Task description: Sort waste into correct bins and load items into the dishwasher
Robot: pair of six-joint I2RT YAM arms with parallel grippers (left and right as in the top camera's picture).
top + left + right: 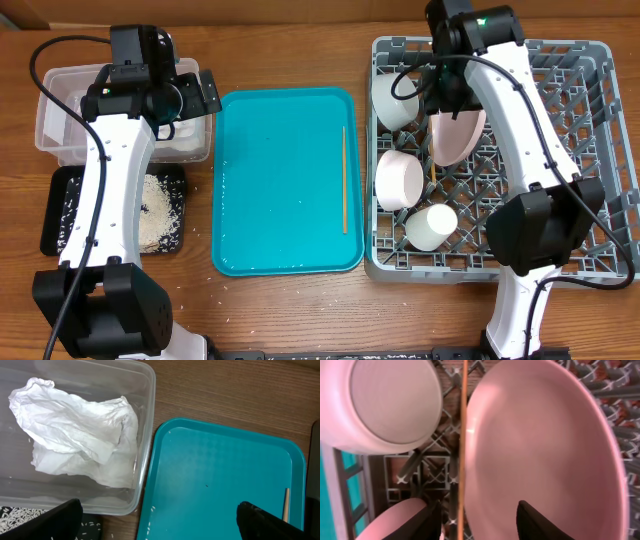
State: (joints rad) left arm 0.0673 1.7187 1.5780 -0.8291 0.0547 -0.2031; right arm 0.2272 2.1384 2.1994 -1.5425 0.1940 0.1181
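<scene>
2 bowls (395,100) (398,178), 1 cup (432,227), 1 plate (458,135) in rack (590,120); 2 claws (160,517) (479,510) wide, seemingly empty.

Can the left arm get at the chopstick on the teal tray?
Probably yes. The chopstick lies alone near the teal tray's right edge with nothing over it, and the left gripper, open, hangs just beyond the tray's left edge.
</scene>
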